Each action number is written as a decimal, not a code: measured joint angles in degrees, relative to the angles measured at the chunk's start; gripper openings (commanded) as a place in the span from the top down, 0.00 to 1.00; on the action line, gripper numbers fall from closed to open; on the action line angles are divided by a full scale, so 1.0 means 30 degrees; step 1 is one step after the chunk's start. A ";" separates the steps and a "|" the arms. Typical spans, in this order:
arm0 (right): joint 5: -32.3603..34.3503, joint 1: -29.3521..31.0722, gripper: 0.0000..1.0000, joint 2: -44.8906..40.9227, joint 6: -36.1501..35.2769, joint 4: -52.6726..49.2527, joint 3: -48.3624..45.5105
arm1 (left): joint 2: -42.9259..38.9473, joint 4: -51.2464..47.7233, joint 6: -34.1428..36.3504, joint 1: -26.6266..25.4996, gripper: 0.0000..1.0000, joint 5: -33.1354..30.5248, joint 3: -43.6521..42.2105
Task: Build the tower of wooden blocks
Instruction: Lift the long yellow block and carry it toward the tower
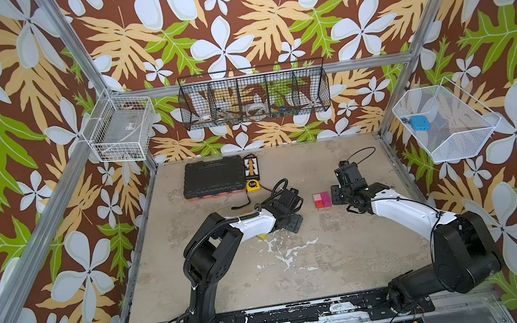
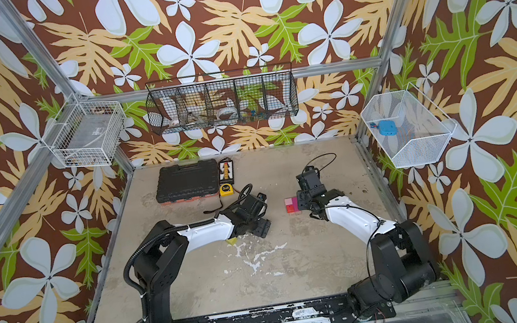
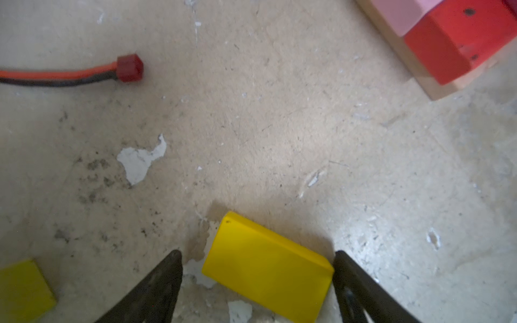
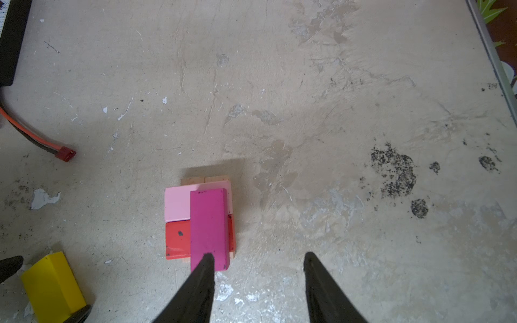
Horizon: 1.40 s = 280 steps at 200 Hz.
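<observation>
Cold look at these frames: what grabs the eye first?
The loud floral wallpaper on all three walls. Then the small tower mid-table, a magenta block laid across a pink block and a red block, with the open right gripper next to it. In the left wrist view, the left gripper stands open around a yellow block.
</observation>
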 measured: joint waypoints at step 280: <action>0.0007 0.0000 0.49 0.0306 0.0000 -0.0095 0.0131 | -0.0554 -0.0306 0.0976 -0.0510 0.25 0.1829 -0.0619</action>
